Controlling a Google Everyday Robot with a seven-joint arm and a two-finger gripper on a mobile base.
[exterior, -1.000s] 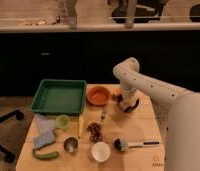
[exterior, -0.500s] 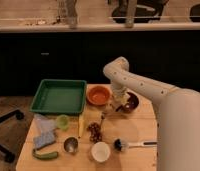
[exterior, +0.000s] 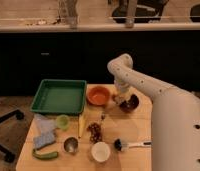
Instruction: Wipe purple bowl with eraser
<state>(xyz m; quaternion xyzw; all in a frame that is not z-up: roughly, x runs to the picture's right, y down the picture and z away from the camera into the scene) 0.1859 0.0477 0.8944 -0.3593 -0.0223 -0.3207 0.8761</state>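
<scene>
The purple bowl (exterior: 129, 103) sits on the wooden table at the right, just right of the orange bowl (exterior: 98, 95). My white arm reaches down from the right, and the gripper (exterior: 119, 98) hangs at the purple bowl's left rim, between the two bowls. A small pale thing shows at the gripper's tip; I cannot make out whether it is the eraser.
A green tray (exterior: 59, 95) lies at the table's left. In front are a blue-grey sponge (exterior: 44, 140), a small green cup (exterior: 62, 121), a metal cup (exterior: 70, 145), a white cup (exterior: 100, 151), a dark cluster (exterior: 95, 132), a black-headed brush (exterior: 129, 145) and a green vegetable (exterior: 45, 155).
The arm has shifted a little over the second, with the gripper now at the purple bowl's left rim near the orange bowl.
</scene>
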